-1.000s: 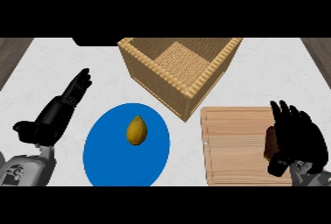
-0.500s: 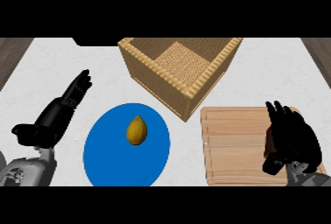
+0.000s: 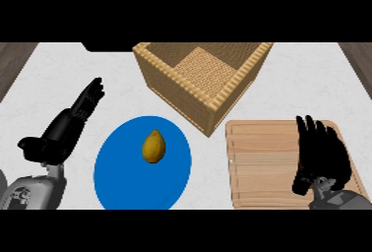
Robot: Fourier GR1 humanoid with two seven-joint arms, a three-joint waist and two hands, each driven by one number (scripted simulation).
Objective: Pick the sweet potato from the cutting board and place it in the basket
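The right hand (image 3: 321, 153) is laid over the pale wooden cutting board (image 3: 260, 162), fingers straight and slightly spread, hiding part of it. No sweet potato is discernible there. A yellow oval object (image 3: 153, 146) is seen on the round blue plate (image 3: 120, 172), beside the square woven basket (image 3: 200, 74). The left hand (image 3: 69, 125) rests open at left.

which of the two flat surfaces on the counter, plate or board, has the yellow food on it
The blue plate, left of the basket's corner, carries the yellow food item. The wooden cutting board shows none; the right hand lies over it.

Both arms were grey metal-looking forearms, each ending in a matte black left hand (image 3: 64, 129) and right hand (image 3: 320, 156).
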